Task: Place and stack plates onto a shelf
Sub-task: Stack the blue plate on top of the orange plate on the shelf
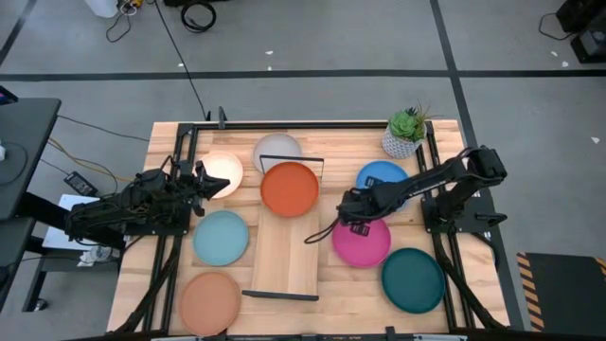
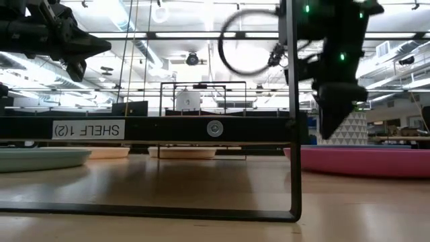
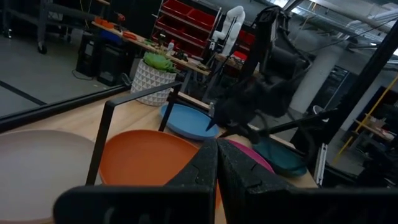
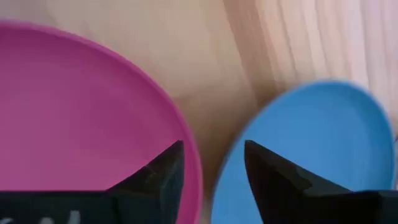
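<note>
The light-wood shelf (image 1: 284, 256) lies in the table's middle, and the orange plate (image 1: 290, 188) rests flat on its far end. My left gripper (image 1: 225, 182) is shut and hovers above the cream plate (image 1: 220, 170), pointing toward the orange plate (image 3: 143, 158). My right gripper (image 1: 347, 204) is open and points down, off the table, above the gap between the magenta plate (image 4: 74, 118) and the blue plate (image 4: 317, 137). It touches neither. The grey plate (image 1: 277, 149) lies beyond the shelf's far end.
The light teal plate (image 1: 221, 237) and the peach plate (image 1: 210, 301) lie left of the shelf. The dark teal plate (image 1: 414, 279) lies near the right near corner. A potted plant (image 1: 405, 133) stands at the far right. Black frames (image 2: 293, 134) rise at the shelf's ends.
</note>
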Available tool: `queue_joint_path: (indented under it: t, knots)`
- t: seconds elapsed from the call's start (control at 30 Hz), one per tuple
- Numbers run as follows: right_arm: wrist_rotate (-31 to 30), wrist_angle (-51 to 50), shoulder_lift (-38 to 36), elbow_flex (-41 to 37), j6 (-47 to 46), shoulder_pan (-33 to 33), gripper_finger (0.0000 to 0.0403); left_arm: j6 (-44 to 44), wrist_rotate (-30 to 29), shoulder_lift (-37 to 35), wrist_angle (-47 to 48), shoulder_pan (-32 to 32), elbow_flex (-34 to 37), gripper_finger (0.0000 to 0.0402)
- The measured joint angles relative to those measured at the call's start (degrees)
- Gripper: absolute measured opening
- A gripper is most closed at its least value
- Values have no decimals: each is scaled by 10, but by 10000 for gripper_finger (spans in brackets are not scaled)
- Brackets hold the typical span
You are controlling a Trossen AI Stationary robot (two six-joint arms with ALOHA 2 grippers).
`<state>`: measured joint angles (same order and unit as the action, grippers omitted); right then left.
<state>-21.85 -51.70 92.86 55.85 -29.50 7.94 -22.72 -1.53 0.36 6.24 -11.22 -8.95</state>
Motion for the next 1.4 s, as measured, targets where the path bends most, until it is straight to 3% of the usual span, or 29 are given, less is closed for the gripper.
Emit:
queue_joint_path:
  t: [0.2,0.4,0.57,0.77,0.87,1.1,1.3,1.4]
  knots:
    - [4,31,0,-38,-8,-47,238,11,-13,0,0,0,0,11]
    - [31,63,0,-58,-1,-78,231,15,-14,0,0,0,0,11]
    - [62,88,0,-87,-4,-94,181,15,-14,0,0,0,0,11]
    - [57,66,0,-85,-1,-90,65,15,-14,0,-4,0,0,11]
    - [43,23,0,-63,-2,-78,17,15,-14,0,-4,0,0,11]
    - [30,-116,1,48,-34,-13,29,12,-14,0,-4,0,0,11]
    - [43,-159,1,157,35,72,18,8,-14,0,-5,0,0,11]
    - [11,-156,1,201,92,116,21,8,-14,0,-5,0,0,11]
